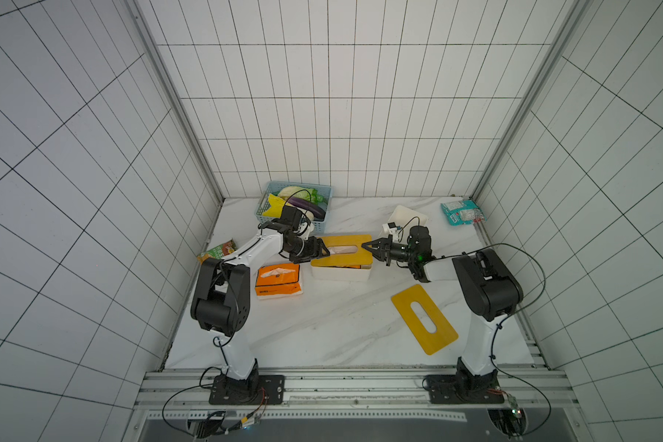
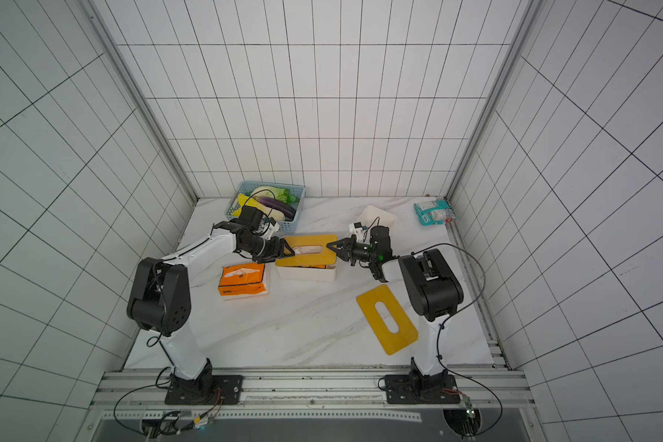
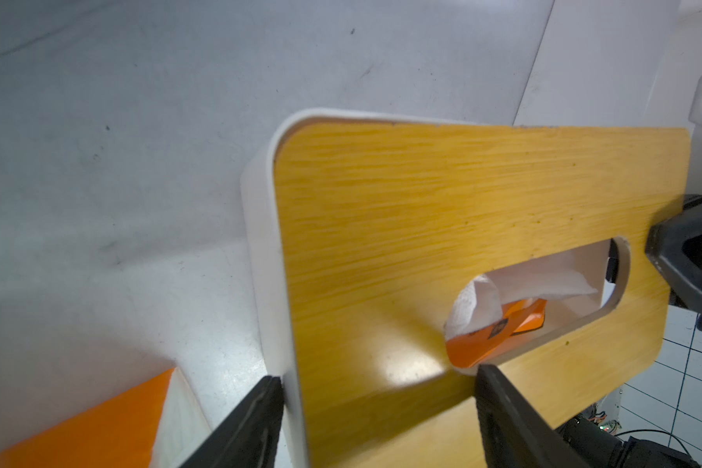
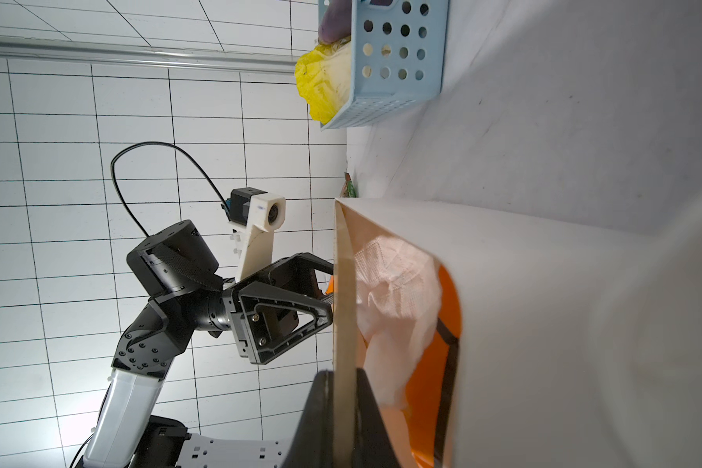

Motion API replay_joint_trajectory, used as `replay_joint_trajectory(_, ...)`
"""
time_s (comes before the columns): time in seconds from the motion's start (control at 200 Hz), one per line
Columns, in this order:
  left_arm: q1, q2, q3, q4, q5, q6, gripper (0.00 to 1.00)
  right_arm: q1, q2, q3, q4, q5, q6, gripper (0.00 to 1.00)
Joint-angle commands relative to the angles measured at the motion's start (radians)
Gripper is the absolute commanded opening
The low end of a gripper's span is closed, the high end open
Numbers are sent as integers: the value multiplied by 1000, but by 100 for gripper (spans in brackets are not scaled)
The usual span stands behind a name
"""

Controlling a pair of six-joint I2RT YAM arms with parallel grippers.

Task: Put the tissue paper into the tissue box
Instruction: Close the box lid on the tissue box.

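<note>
We judge the task nearly done: the tissue pack (image 3: pixel 487 344) lies inside the box (image 1: pixel 339 273), and only seating the yellow lid (image 1: pixel 345 260) is left, its edge clamped by the right fingers (image 4: pixel 325 425) while the left fingers (image 3: pixel 252 425) stand apart at its other end.
</note>
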Motion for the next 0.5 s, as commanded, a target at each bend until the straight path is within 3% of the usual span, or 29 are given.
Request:
replay_joint_trajectory(0.0, -14, 4, -17, 71, -29, -26, 72, 43, 39, -24, 32, 12, -9, 0)
replay_joint_trajectory(0.495, -13, -5, -58, 141, -69, -76, 73, 62, 67, -26, 59, 18, 0, 0)
